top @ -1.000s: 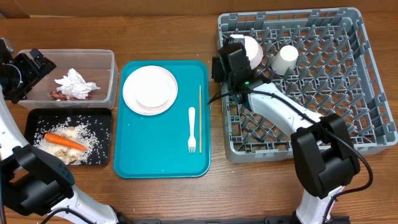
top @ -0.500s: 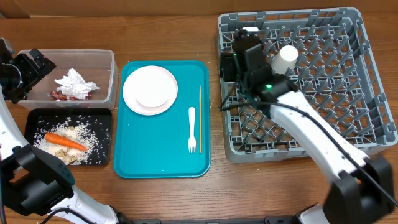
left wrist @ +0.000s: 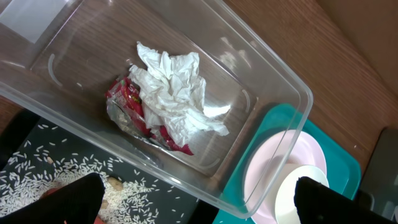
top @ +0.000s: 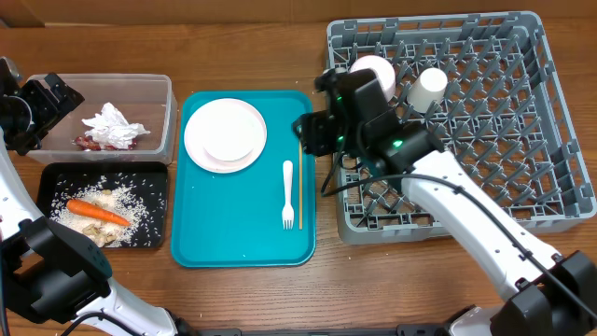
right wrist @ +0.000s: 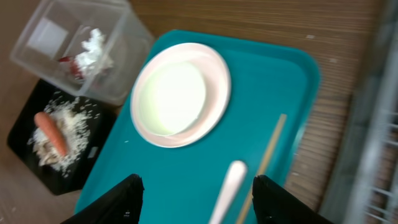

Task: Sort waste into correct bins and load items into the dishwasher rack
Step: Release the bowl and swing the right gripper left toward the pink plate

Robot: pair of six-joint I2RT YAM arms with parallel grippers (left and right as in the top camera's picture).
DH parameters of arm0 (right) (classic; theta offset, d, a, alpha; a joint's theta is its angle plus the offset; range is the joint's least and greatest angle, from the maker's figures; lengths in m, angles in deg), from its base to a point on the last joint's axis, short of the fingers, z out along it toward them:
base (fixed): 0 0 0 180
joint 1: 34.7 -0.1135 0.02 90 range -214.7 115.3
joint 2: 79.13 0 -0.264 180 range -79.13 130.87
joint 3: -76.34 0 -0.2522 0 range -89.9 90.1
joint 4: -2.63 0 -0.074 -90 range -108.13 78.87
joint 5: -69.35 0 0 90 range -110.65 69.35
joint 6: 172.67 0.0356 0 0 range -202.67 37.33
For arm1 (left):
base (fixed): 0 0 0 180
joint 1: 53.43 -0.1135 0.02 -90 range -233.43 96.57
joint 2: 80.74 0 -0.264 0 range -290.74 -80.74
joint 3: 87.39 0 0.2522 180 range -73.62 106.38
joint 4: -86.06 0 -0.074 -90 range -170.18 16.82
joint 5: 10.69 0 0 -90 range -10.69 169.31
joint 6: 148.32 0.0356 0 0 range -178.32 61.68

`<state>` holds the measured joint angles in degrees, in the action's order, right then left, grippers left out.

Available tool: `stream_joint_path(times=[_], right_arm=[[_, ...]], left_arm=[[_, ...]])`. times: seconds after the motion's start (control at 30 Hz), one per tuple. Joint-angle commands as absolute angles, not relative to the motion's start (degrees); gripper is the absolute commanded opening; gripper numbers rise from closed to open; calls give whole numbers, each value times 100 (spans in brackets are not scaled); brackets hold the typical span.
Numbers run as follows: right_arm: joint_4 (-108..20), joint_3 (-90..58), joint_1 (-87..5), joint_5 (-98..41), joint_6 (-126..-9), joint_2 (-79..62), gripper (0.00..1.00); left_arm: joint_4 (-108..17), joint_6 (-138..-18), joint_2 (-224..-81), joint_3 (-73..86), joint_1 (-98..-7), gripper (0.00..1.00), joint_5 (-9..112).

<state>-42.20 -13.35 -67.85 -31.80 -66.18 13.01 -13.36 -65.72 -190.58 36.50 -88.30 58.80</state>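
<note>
My right gripper [top: 312, 133] hangs open over the teal tray's right edge, nothing between its fingers [right wrist: 134, 190]. Below it lie the white fork [top: 288, 194] and chopstick [top: 299, 173]; in the wrist view the fork [right wrist: 227, 186] is blurred. A pink plate [top: 225, 134] carries a smaller white bowl. Another bowl [top: 373, 70] and the cup [top: 430, 89] sit in the grey rack [top: 438, 224]. My left gripper [top: 45, 105] is open above the clear tub [top: 103, 80], which holds the napkin [left wrist: 174, 87] and red wrapper [left wrist: 130, 102]. The black tray [top: 56, 177] holds the carrot [top: 96, 212] and rice.
The teal tray [top: 233, 229] lies between the bins and the rack. Bare wooden table runs along the front edge. The right arm's forearm crosses the middle of the rack's front edge.
The right gripper has left the rack's back left corner, where a bowl now shows, and swung left to the teal tray's edge. The left arm has not moved.
</note>
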Motion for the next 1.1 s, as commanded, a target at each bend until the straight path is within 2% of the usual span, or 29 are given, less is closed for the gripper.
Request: stream_joint_path(times=[0.0, 0.27, 0.6, 1.07], right_arm=[[-4005, -1265, -7132, -2975, -6612, 1543, 60], [-3195, -1265, -7381, -2651, -6612, 2389, 59], [-1883, -1265, -7386, -2645, -6609, 3215, 53], [-1359, -1265, -7436, -2669, -6614, 3775, 52]], left_arm=[[-1336, -6624, -19097, 3639, -8791, 100, 5895], [-1336, -6624, -19097, 3639, -8791, 100, 5895], [-1333, -6624, -19097, 3639, -8791, 100, 5895], [-1333, -6624, -19097, 3639, -8789, 100, 5895]])
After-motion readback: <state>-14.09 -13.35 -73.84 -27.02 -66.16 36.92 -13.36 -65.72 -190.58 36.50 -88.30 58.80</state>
